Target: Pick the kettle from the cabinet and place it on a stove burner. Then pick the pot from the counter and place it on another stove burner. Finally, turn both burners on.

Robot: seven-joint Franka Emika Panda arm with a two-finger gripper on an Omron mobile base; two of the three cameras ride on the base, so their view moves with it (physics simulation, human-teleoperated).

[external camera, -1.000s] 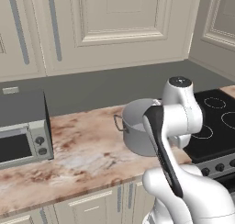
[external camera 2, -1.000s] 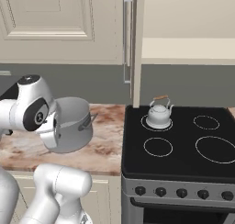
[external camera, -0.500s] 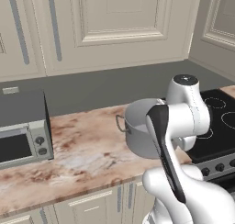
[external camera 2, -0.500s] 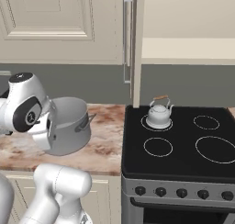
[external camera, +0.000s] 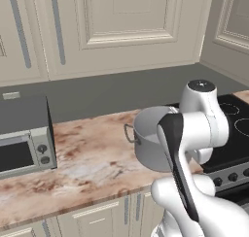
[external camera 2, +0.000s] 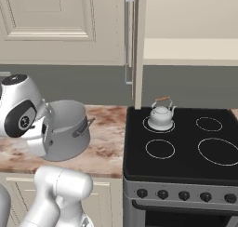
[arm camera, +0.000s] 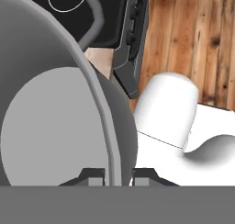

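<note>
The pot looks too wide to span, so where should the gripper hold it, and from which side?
Grip the pot's thin upright rim wall from above, one finger inside, one outside. The hand view shows the gripper straddling that rim; the small loop handles look harder to pinch.

A home kitchen: cream cupboards (external camera: 131,27), marble-look counter (external camera: 87,158), 4-burner stove (external camera 2: 186,147), microwave (external camera: 22,139).

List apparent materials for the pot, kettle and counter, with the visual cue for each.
Pot: looks like plain grey metal, matte, uniform with soft shading; could be brushed steel. Kettle: silvery-grey metal body, brown wood-look handle top. Counter: marble-look stone slab, mottled pink-brown and white veining. All rendered, so materials are judged by look only.
</note>
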